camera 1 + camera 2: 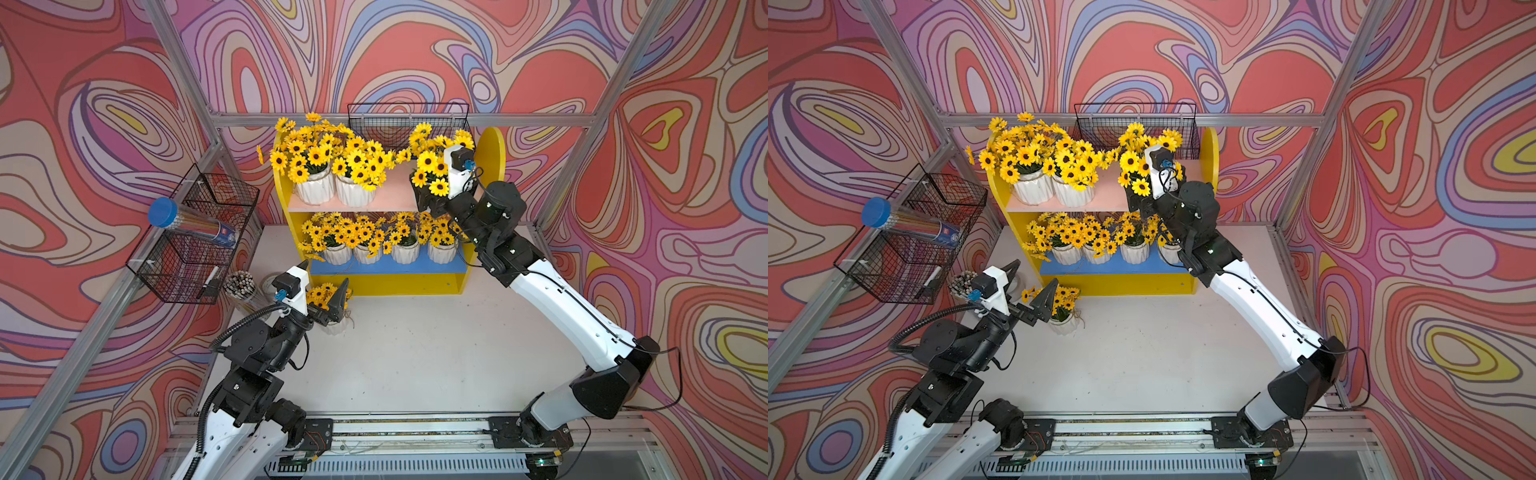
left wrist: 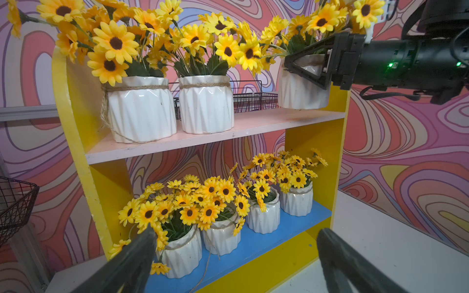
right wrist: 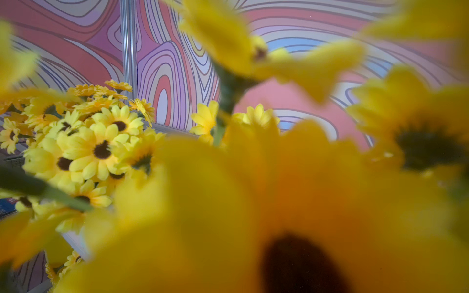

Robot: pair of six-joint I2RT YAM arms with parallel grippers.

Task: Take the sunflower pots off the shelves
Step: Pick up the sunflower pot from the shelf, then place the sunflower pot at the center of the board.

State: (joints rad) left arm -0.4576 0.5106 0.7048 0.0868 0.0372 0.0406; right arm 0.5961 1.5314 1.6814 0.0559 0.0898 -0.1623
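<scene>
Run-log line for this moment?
left claw open near table pot | right claw gripping upper-shelf pot | seven pots on shelves

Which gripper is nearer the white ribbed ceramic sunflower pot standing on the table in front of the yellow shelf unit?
Left. The left gripper hangs open above the table pot; the right gripper is up at the pale pink upper board, at another white pot.

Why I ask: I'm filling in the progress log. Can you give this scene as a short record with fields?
Upper board: two free pots; third pot gripped near its rim by the right gripper.
Lower board: four pots.
Table: one pot, upright.
Left gripper: jaws open, above that pot, holding nothing.
Pots left to take down: seven, counting the gripped one.
</scene>
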